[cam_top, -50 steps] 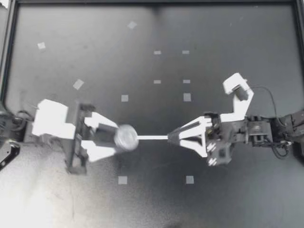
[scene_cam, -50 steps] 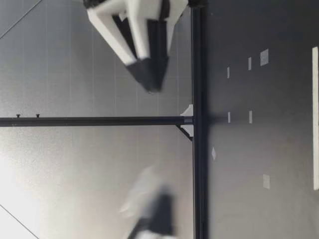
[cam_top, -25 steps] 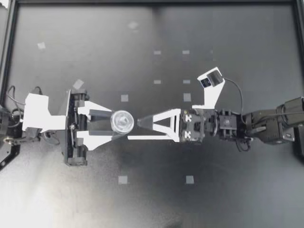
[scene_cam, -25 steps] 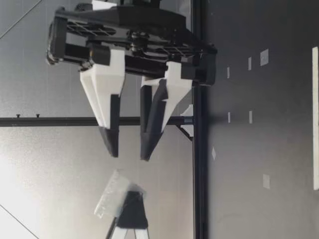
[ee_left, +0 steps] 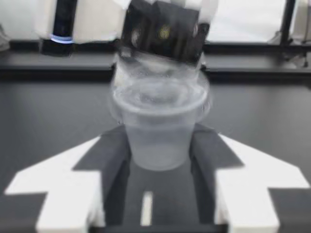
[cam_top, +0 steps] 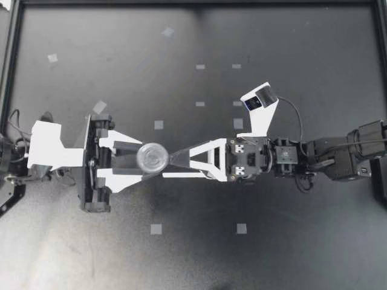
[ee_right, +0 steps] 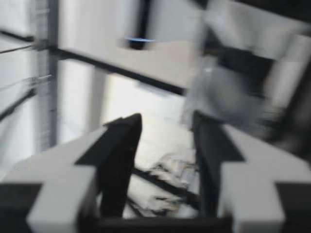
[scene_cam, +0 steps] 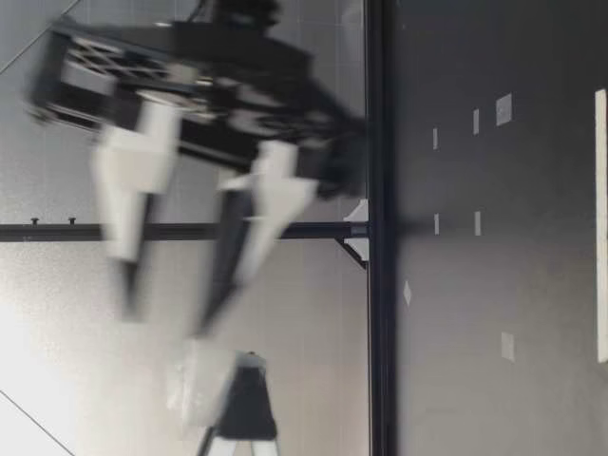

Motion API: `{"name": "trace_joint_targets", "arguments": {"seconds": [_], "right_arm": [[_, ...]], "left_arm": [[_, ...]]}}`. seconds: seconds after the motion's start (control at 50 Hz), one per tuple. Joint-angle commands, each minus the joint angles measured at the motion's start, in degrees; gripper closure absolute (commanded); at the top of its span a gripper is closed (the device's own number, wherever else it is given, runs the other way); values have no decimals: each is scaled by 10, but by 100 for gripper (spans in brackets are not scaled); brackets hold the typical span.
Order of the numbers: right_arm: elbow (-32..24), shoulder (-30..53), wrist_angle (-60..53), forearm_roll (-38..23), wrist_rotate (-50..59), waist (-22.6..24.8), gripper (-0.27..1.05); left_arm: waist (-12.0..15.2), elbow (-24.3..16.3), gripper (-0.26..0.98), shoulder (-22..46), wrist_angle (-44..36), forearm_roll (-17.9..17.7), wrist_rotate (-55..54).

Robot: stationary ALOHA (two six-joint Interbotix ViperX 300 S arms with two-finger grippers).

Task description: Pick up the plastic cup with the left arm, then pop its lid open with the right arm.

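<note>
- Between the fingers of my left end effector (cam_top: 144, 160), a clear plastic cup (ee_left: 160, 131) stands upright. Both dark pads press its sides from opposite flanks, so that end effector is clamped on the cup.
- Seen from table height, the cup (scene_cam: 195, 385) hangs raised above the surface and rests on nothing.
- Just beyond the cup, my right end effector (cam_top: 172, 159) points straight at it, with the fingers turned so that one sits above the other. They stand apart with nothing between them, and their tips are right at the cup's rim. I cannot tell whether they touch it.
- From my right wrist, the cup (ee_right: 223, 92) is a blur just ahead of the spread fingers and not yet inside the gap.
- My judgement: the work in hand is the meeting of the two arms at the cup, and this is the approach, with no second grip made.
- The next move would call for a steady left hold. The right fingers would need to line up with the cup's top edge, one above and one below, before closing gently. The thin plastic would likely buckle or slip under a hard pinch.
- Below, on the dark surface (cam_top: 290, 241), a white strip (cam_top: 181, 175) lies under the arms. Small pale tape squares (cam_top: 156, 229) are scattered well apart.
- Writing: the tape is blank. Small white marks on the right wrist block (cam_top: 240, 160) are too small to read, and I see no label on the cup.
</note>
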Motion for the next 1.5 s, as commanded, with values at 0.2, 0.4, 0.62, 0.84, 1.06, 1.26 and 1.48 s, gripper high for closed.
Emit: {"name": "trace_joint_targets", "arguments": {"seconds": [0.2,0.4,0.62,0.84,1.06,1.26,1.48], "right_arm": [[17,-94,-60,-107,-76,-78,29],[31,-161,98,-250,-260,-124,29],[49,-212,273,-265,-452,-105,29],[50,-186,261,-251,-494,-98,29],[45,-171,252,-251,-495,-98,29],[45,-165,251,-251,-494,-98,29],[42,-157,251,-251,-494,-93,29]], "left_arm": [[-5,-6,62,-4,-1,3,-10],[-17,-7,62,-4,-4,2,-28],[-18,-5,62,-4,-23,3,-33],[-17,-5,62,-4,-25,2,-33],[-17,-5,62,-4,-25,3,-33],[-18,-5,62,-4,-25,2,-33],[-17,-5,62,-4,-23,3,-33]]}}
